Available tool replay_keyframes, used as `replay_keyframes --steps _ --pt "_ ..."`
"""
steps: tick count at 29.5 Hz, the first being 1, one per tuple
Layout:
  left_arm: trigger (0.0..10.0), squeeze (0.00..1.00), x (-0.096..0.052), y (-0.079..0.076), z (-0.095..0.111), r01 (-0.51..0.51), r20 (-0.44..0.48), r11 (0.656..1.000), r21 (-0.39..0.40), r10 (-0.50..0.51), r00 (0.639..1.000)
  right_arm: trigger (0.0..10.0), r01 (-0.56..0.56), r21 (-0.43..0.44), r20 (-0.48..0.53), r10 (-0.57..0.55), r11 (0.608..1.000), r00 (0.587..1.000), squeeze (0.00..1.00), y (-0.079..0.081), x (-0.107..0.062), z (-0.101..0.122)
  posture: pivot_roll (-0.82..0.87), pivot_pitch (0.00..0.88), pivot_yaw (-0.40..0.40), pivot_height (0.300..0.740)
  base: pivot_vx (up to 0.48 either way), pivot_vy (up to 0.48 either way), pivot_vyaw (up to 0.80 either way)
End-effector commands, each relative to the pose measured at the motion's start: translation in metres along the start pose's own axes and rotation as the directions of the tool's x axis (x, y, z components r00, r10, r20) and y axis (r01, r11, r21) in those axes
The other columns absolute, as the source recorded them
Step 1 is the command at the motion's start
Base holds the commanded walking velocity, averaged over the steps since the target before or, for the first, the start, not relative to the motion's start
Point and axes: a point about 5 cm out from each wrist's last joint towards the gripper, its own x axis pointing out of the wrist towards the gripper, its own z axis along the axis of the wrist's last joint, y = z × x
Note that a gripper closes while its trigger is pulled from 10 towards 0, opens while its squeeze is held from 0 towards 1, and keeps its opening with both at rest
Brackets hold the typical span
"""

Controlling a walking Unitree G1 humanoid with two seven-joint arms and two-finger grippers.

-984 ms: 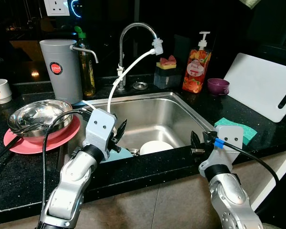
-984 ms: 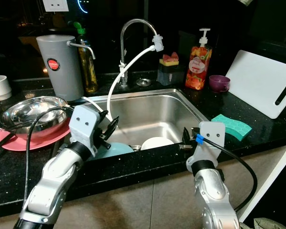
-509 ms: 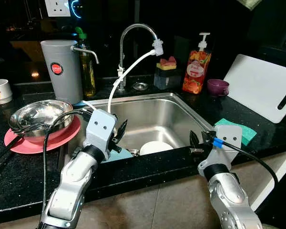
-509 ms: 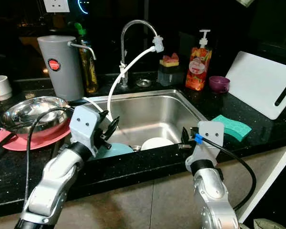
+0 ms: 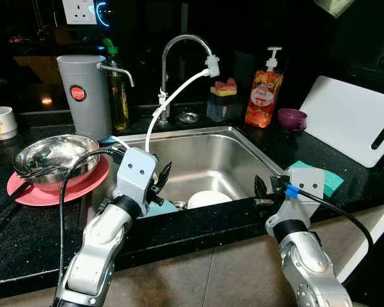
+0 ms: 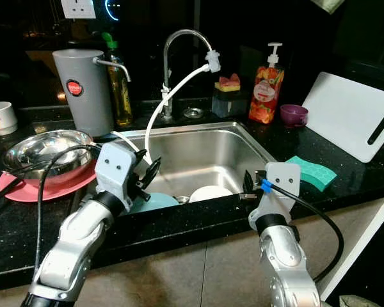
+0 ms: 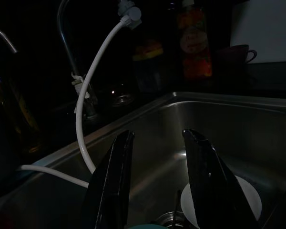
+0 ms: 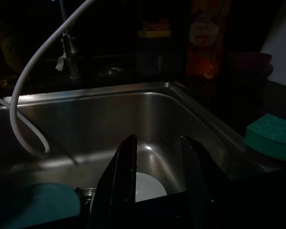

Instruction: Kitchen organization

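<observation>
A steel sink (image 5: 243, 144) holds a white dish (image 5: 208, 197) and, beside it, a teal plate (image 6: 155, 201) near the front wall. My left gripper (image 5: 160, 179) hovers open over the sink's front left corner, above the teal plate, holding nothing. My right gripper (image 5: 261, 190) is open at the sink's front right corner, just right of the white dish. In the left wrist view the fingers (image 7: 112, 186) frame the basin and the white dish (image 7: 243, 200). In the right wrist view the white dish (image 8: 150, 186) lies just beyond the open fingers (image 8: 126, 176).
A steel bowl (image 5: 54, 153) sits on a pink plate (image 5: 25, 188) on the left counter, by a grey jug (image 5: 83, 96) and a cup (image 5: 0, 121). A faucet (image 5: 179, 45) with a white hose, a soap bottle (image 5: 261, 96), purple cup (image 5: 292, 118), cutting board (image 5: 355, 118) and green sponge (image 5: 329, 179) stand around.
The whole picture has shifted slightly as the camera moved. Both arms and the dishes keep their places.
</observation>
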Motion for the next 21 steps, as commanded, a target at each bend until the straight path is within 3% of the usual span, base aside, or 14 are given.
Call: replay_keyframes --steps 1,21 --pt "10.0 0.0 0.0011 -0.004 -0.0007 0.01 0.002 1.0 0.003 -0.01 1.0 10.0 0.001 -0.003 -0.006 -0.001 1.0 1.0 0.0 -0.0005 0.0014 -0.0019 0.03 0.035 -0.059 0.74 0.0 0.0 0.0" --pt "10.0 0.0 0.0026 -0.0063 -0.001 0.012 0.004 1.0 -0.006 -0.012 1.0 10.0 0.01 -0.004 -0.006 -0.01 1.0 1.0 0.0 -0.002 0.0004 -0.0013 0.03 0.042 -0.056 0.74 0.0 0.0 0.0"
